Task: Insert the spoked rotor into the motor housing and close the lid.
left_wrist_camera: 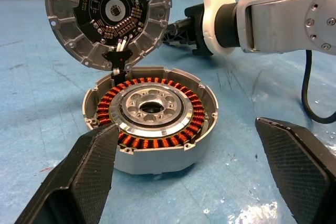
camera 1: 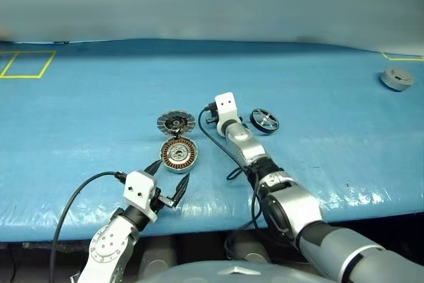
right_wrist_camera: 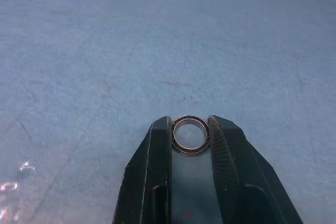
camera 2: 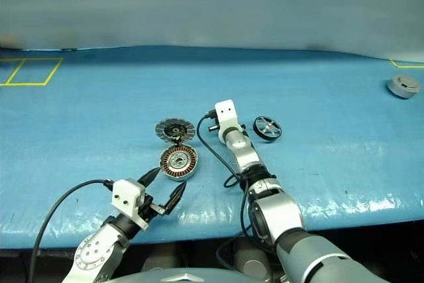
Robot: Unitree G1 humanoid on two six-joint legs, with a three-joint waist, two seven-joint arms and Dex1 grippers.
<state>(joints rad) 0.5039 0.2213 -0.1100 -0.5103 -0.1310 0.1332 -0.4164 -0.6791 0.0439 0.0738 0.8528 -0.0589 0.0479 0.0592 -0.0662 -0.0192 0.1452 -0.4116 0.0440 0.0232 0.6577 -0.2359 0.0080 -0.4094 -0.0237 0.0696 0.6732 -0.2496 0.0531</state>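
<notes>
Your right gripper (right_wrist_camera: 189, 129) has its two black fingers (right_wrist_camera: 152, 166) pressed in on a small metal ring (right_wrist_camera: 190, 135), a thin silver band pinched between the tips just over the blue table cover (right_wrist_camera: 105, 51). In the head views that right gripper sits at the centre of the frame, its white wrist block just left of the spoked rotor (camera 1: 265, 121), which lies flat on the cover, black rim and silver spokes up, apart from the arm.

Your left gripper (camera 1: 168, 181) stands wide open, holding nothing. Its fingers (left_wrist_camera: 79, 177) splay in front of the motor housing (left_wrist_camera: 151, 121) in the left wrist view, the left one overlapping the grey wall and the right one clear of it. You can see the ring of copper windings and the silver centre inside the housing, which is uncovered. In the head views the left gripper is at lower centre-left, near the table's front edge, with the housing just above it in the frame.

The lid (left_wrist_camera: 108, 17) is swung open, tilted back behind the housing and joined to it at a small hinge, its inner face with dark hub and radial segments showing. In the left eye view it lies directly above the housing.

A second grey puck (camera 1: 397, 78) rests far off at the upper right. Yellow tape lines (camera 1: 26, 64) mark the upper left of the cover.
</notes>
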